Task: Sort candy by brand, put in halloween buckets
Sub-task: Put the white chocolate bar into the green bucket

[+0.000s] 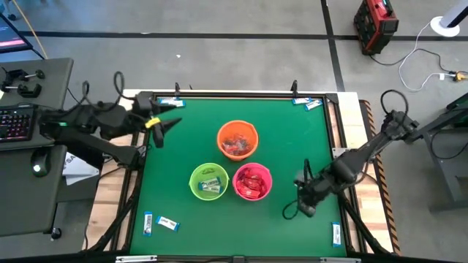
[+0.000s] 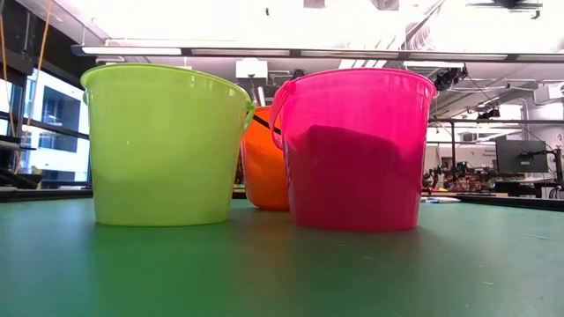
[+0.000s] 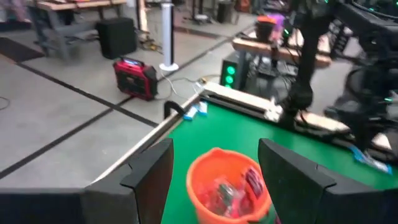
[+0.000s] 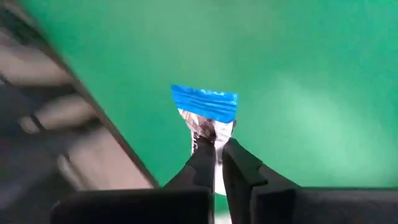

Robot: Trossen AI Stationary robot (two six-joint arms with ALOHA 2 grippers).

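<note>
A crinkled blue-and-white candy is pinched by its silvery end in the clenched right gripper, seen only in the right wrist view, well above the green felt table. The left gripper is held spread at the far left edge, and three smooth round plastic buckets are clustered mid-table.

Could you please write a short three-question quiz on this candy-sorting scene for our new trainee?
1. True or false: the right gripper is shut on a blue-and-white candy.
2. Which bucket holds blue-and-white candy? A) orange bucket B) lime green bucket C) hot pink bucket
3. Fill in: the left gripper hangs open over the table's far left part, its camera facing the ____ bucket.

Key
1. True: its fingers pinch the wrapper's end near the green table's right edge.
2. B; the pink one holds red wrappers.
3. Orange.
</note>
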